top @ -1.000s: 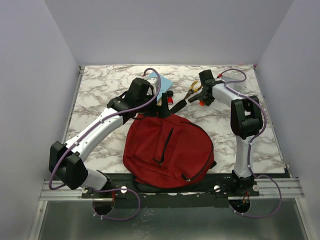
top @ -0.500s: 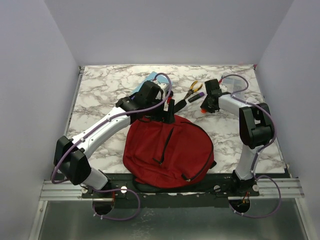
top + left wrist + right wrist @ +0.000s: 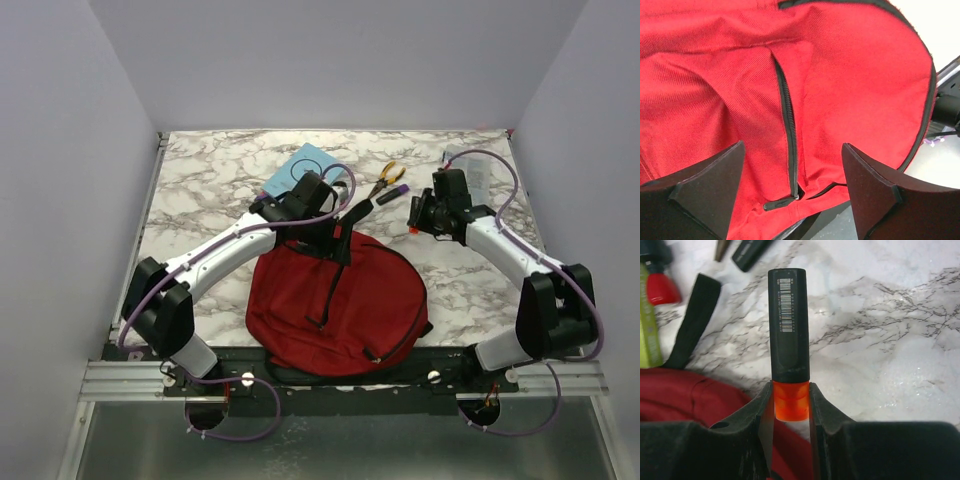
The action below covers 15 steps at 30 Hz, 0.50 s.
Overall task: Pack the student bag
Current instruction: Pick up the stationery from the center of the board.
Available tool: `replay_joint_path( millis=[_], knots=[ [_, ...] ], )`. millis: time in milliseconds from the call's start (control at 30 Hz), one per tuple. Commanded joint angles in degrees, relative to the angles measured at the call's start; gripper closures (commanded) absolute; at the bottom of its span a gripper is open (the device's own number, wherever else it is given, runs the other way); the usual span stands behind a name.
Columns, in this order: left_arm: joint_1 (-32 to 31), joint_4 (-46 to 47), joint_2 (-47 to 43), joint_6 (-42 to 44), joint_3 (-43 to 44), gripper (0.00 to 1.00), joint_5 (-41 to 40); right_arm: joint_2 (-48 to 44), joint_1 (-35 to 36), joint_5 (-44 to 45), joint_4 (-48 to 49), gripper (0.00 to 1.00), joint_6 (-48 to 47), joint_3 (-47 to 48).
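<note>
The student bag [image 3: 335, 300], a dark red backpack with black zippers, lies flat at the table's near middle. My left gripper [image 3: 338, 240] hovers over its far end. In the left wrist view this gripper [image 3: 792, 185] stands open, with only red fabric, a black zipper [image 3: 787, 120] and its pull [image 3: 777, 203] between the fingers. My right gripper [image 3: 417, 214] is to the right of the bag's top. It [image 3: 790, 402] is shut on the orange end of a black marker [image 3: 787, 325], held above the marble table.
A light blue book [image 3: 303, 168] lies behind the left arm. Yellow-handled pliers [image 3: 385, 178] and a purple-tipped marker [image 3: 390, 193] lie beyond the bag. A clear box [image 3: 470, 165] stands at the back right. A green marker with a red cap [image 3: 650, 315] and a black strap [image 3: 692, 320] lie near the bag's edge.
The left gripper moved nearer, from behind the bag to over its top, uncovering the blue book. The right gripper closed on the marker and drew it right and toward the near side.
</note>
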Motion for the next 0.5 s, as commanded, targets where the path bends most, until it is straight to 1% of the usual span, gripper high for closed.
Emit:
replay_joint_path(
  millis=[0, 133, 267, 367, 467],
  knots=[
    [-0.5, -1.5, 2.9, 1.2, -2.4, 0.24, 1.4, -6.4, 1.4, -6.8, -3.0, 0.99, -3.0, -2.8],
    [-0.6, -3.9, 5.4, 3.7, -1.1, 0.28, -3.3, -12.1, 3.5, -9.5, -5.1, 0.99, -3.8, -3.8],
    [-0.8, -4.2, 6.6, 3.8, -1.0, 0.34, -2.4, -15.1, 5.7, -14.2, -8.1, 0.99, -3.4, -3.4],
    [-1.2, -5.1, 7.4, 4.5, -0.5, 0.39, -4.5, -16.4, 9.0, -16.0, -9.8, 0.99, -4.0, -3.5],
    [-1.2, -5.5, 7.5, 4.7, -0.4, 0.53, -6.3, -16.6, 12.6, -18.1, -11.6, 1.0, -3.2, -3.6]
  ],
)
